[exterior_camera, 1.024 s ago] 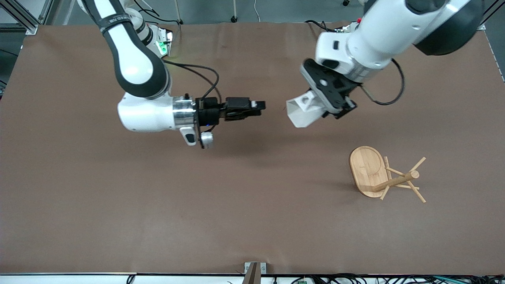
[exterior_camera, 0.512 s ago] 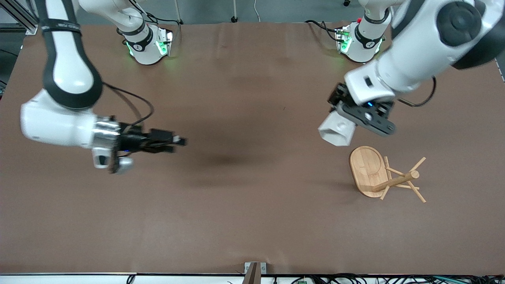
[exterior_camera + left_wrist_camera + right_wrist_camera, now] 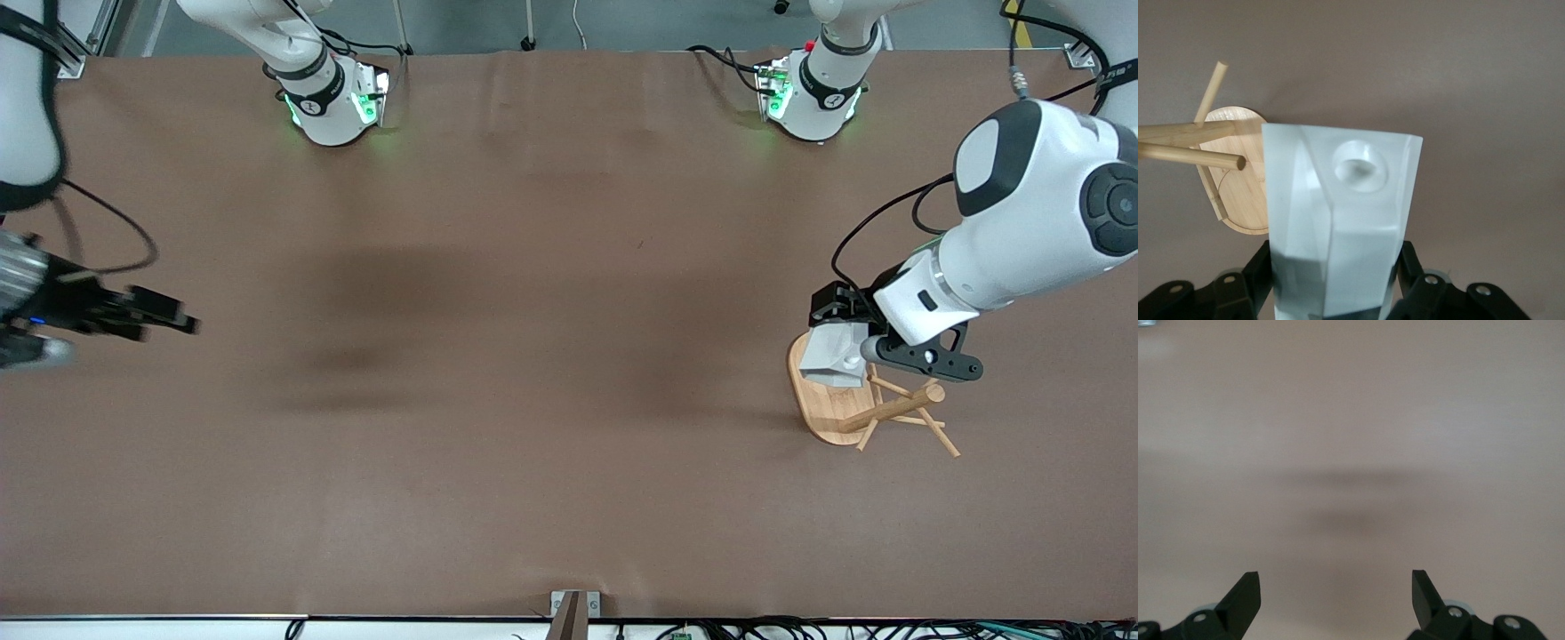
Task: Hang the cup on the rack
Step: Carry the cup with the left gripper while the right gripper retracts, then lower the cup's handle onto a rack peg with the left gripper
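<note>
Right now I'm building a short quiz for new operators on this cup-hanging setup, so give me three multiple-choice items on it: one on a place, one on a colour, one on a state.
1. Where is the cup?
A. lying on the table
B. held over the rack's base
C. hanging on a peg

2. What colour is the cup?
A. white
B. red
C. black

3. How are the right gripper's fingers?
A. shut on the cup
B. shut on nothing
C. open, holding nothing

Key: 1 B, since the left gripper grips the cup above the oval base of the rack. 2 A, since the left wrist view shows a white faceted body. 3 C, since the right wrist view shows two fingers apart over the bare table.
</note>
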{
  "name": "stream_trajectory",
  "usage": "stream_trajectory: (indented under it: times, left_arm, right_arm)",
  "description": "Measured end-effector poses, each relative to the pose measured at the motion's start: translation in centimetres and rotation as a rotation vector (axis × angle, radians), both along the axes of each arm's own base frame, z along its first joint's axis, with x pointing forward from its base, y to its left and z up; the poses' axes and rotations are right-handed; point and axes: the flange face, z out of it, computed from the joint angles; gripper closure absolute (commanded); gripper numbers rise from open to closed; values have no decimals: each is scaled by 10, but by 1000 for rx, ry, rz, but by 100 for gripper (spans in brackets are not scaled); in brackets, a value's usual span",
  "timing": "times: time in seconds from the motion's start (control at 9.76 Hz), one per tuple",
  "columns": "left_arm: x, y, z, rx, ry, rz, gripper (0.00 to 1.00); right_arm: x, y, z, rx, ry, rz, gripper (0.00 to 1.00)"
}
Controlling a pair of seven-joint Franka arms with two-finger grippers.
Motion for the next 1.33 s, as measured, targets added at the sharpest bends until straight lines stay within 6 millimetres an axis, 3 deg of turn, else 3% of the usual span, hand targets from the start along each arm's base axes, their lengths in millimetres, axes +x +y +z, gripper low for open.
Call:
stream_trajectory:
  times: [0.2, 0.41, 0.82, 1.13, 1.33]
  left_arm:
    - [-2, 4, -26, -1, -10, 40, 56]
    - [-6, 2, -48, -3, -14, 46, 55]
    - [0, 7, -66, -22, -9, -1, 55]
    - [10, 12, -64, -38, -25, -25, 54]
    - [15, 28, -58, -41, -43, -28, 54]
  right_arm:
    - [-5, -17, 68, -156, -30, 19, 0]
    - [-20, -32, 106, -175, -3, -7, 0]
    - [-64, -53, 147, -144, 18, -156, 0]
    - [-86, -42, 154, -150, 24, -165, 0]
    - [-95, -38, 156, -148, 23, -159, 0]
